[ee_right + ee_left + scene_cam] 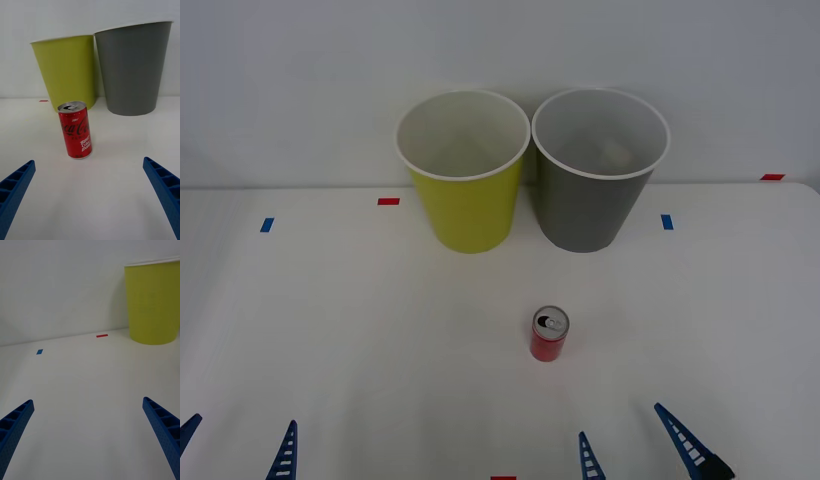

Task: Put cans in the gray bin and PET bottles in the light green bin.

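Note:
A small red can [548, 334] with a silver top stands upright on the white table, in front of the gray bin [592, 200]. The light green bin [468, 205] stands just left of the gray one, their rims almost touching. My right gripper [635, 442] is open at the table's near edge, a little right of the can and short of it. In the right wrist view the can [75, 131] stands ahead of the open blue fingers [165, 189], with both bins behind it. My left gripper [235, 445] is open at the near left. No PET bottles are in view.
Small red tape marks [388, 201] and blue tape marks [267, 225] lie on the white table around the bins. A pale wall rises right behind the bins. The left wrist view has the light green bin [152, 303] at its far side.

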